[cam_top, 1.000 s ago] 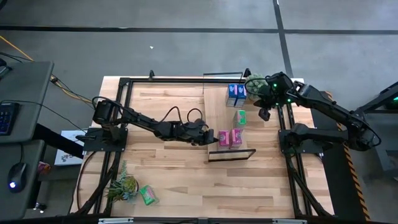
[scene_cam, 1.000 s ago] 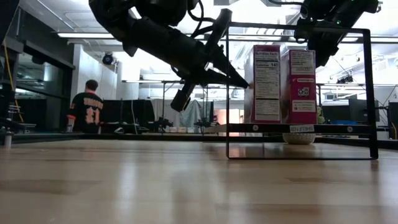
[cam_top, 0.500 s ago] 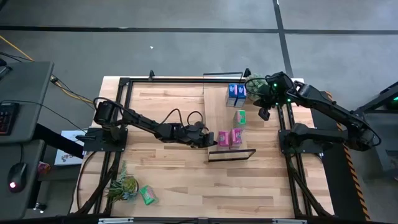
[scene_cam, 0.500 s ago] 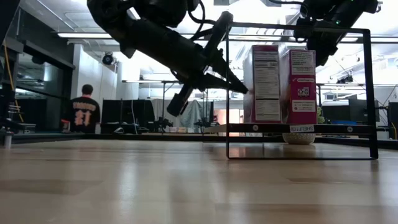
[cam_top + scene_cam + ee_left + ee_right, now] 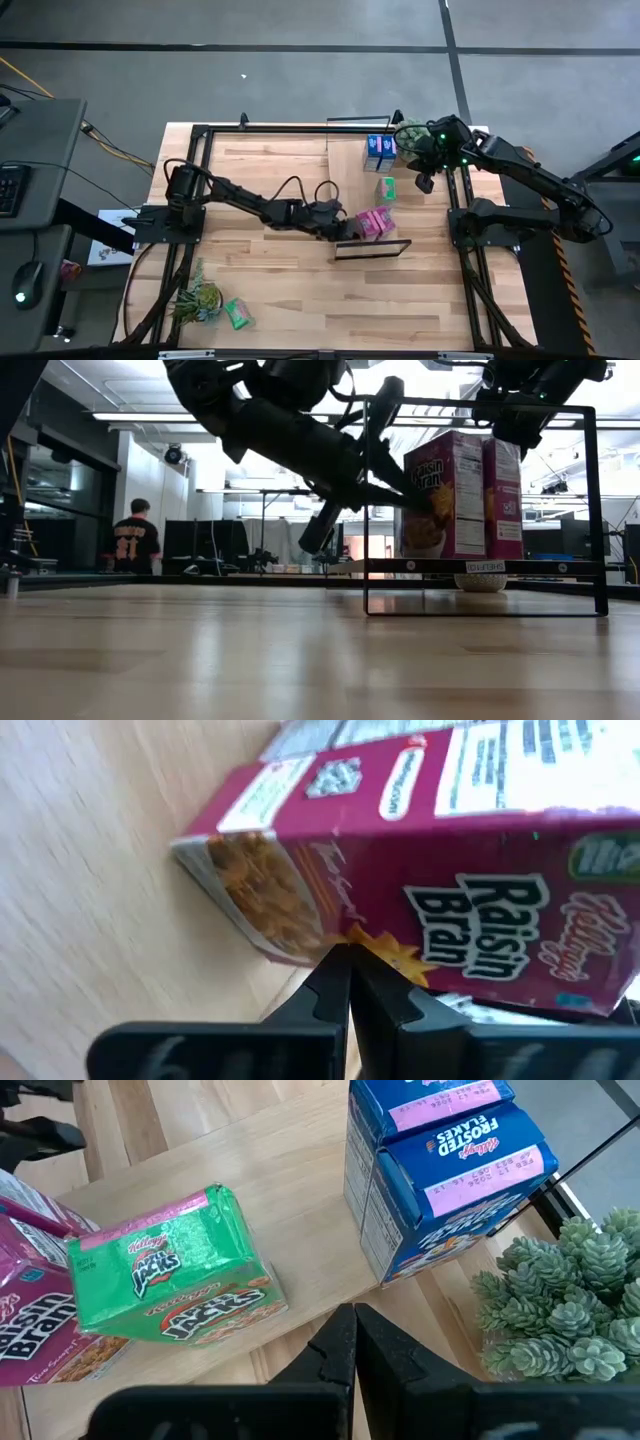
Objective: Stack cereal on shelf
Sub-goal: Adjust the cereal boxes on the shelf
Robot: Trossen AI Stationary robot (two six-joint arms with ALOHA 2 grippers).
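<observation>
A spiky potted plant [image 5: 408, 133] stands at the shelf's [image 5: 345, 170] far end, right beside the two blue boxes [image 5: 379, 151] and under the right gripper [image 5: 425, 183], so it crowds that corner; a second plant [image 5: 196, 298] lies on the tabletop [image 5: 270, 290] toward seven o'clock from the table's middle, with a stray green box [image 5: 238, 315] just beside it, well apart from the shelf. Beyond the table a person [image 5: 134, 545] stands with their back turned. The shelf runs from twelve o'clock toward six on the table's right half, black wire frame [image 5: 590, 510] at its ends. On it stand the blue pair at the twelve o'clock end, one green box [image 5: 386, 187] in the middle, and two pink boxes [image 5: 374, 222] at the six o'clock end, turned askew to the plank. The left gripper [image 5: 347, 228], fingers closed together and holding nothing, has its tips touching the nearer pink box (the one reading "Raisin Bran" [image 5: 480, 915] in the left wrist view). The right gripper, fingers also closed and empty, hangs above the shelf's three o'clock side near the green box. The blue boxes read "Frosted Flakes" [image 5: 460, 1135]; the green box's [image 5: 170, 1275] lettering looks like "Apple Jacks".
</observation>
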